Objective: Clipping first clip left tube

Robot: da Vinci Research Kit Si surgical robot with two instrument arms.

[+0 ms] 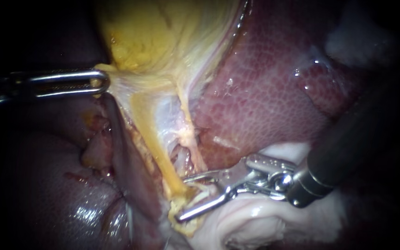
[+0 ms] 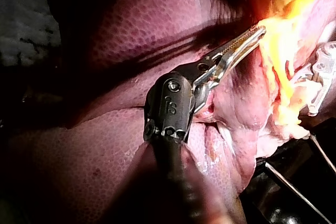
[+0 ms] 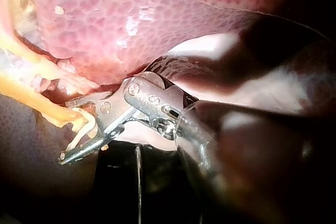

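While my left tool point(image 1: 99, 82) grips a fold at the lower edge of the gallbladder point(image 1: 153, 37), jaws closed on it and the tissue looking taut, the left tube point(image 1: 156, 148) stands out as a yellow strand. It runs down from that fold to the ragged tissue beside the liver point(image 1: 265, 92).

My right tool point(image 1: 181, 198) has its jaws wide apart, one to each side of the tube's lower end, and they hold an open white clip. I see no clip closed on the tube in any view. I judge the approach done and the squeeze left to do: seat the tube deeper, close, then back off.

Room is tight. The liver's edge lies just beside the upper jaw. A paler second tube point(image 1: 188, 120) runs close on the liver side of the yellow one and ends near that jaw, so I would check that only the yellow strand lies between the jaws. Pale white tissue point(image 1: 255, 217) lies just under the lower jaw. The open room is back along the right shaft, and in the dark gap the right wrist view shows beneath the tool.
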